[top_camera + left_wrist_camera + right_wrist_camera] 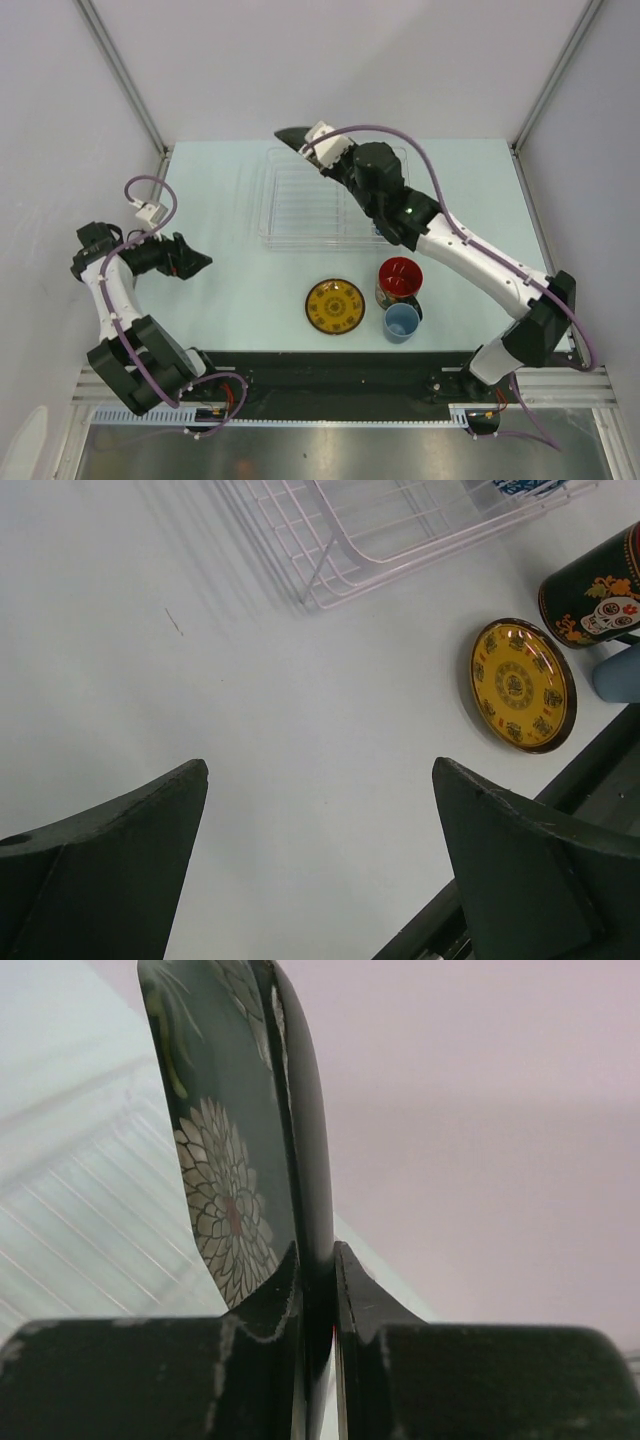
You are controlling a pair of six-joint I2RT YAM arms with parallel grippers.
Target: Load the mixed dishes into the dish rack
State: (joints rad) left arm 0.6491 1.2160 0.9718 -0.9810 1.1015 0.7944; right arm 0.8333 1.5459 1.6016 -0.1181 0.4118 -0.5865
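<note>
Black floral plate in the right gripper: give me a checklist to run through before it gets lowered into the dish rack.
1. Grip: the right gripper is shut on the edge of the black floral plate. Ok.
2. Orientation: the plate stands on edge between the jaws, ready for a slot. Ok.
3. Alignment: from above, the plate sits by the far left corner of the dish rack. Whether it is over a slot: cannot tell.
4. Free slots: the rack's left half shows bare wire. Ok. The part under the right arm: cannot tell.
5. Left gripper: open, off to the left, apart from the rack. Ok.
6. Yellow saucer and mug: on the table nearer than the rack, out of the way. Ok.
</note>
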